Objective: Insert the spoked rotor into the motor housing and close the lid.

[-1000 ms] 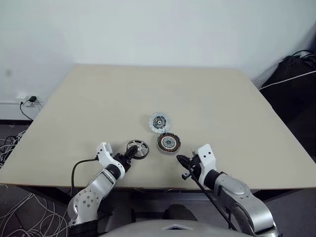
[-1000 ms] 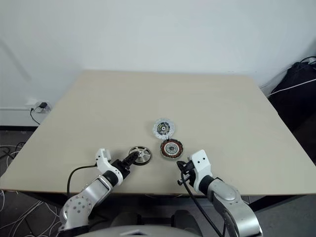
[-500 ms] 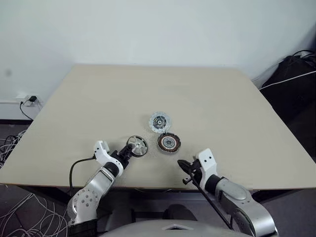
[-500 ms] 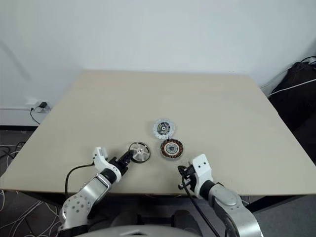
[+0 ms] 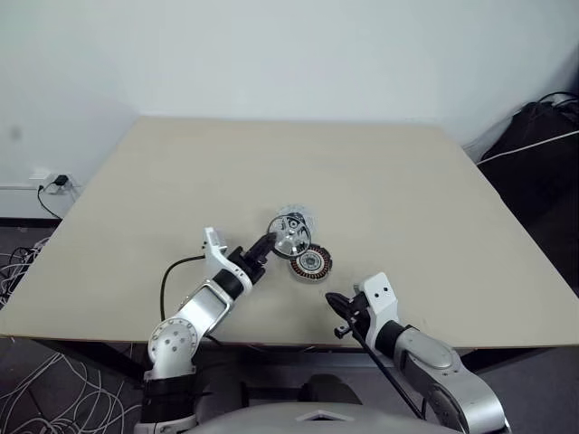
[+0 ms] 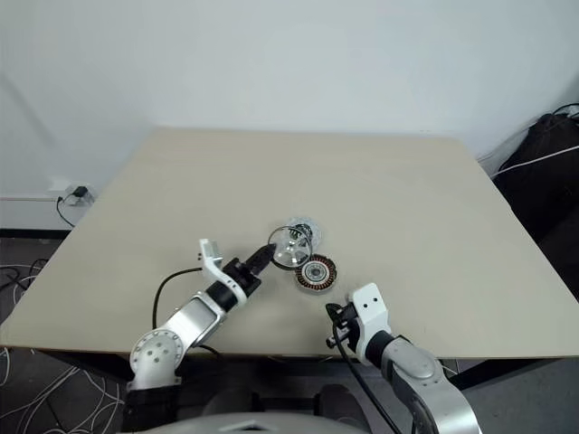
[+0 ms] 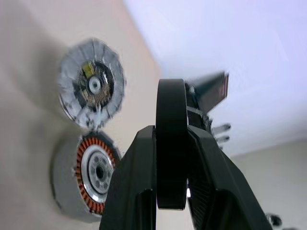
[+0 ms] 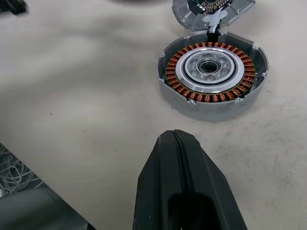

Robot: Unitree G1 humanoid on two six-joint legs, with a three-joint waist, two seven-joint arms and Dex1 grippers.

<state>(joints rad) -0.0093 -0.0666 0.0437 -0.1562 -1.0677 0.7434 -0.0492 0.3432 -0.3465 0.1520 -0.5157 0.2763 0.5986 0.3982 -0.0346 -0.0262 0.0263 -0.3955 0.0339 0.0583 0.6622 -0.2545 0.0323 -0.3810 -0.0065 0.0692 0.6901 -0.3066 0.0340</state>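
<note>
My left gripper is shut on the spoked rotor, pinching its black rim edge-on. The rotor hangs tilted above the table, just left of and above the motor housing. The housing lies flat with its copper windings facing up around a silvery centre. The lid lies open behind the housing, ribbed face up, partly hidden by the rotor in the eye views. My right gripper rests shut and empty near the table's front edge, pointing at the housing.
The beige table stretches wide behind and to both sides of the parts. Its front edge runs just below my arms. Cables lie on the floor at left, and a black bag sits at right.
My left gripper closed on the rotor, lifted it off the table and carried it right and up, over toward the lid and housing. The right gripper kept still.
</note>
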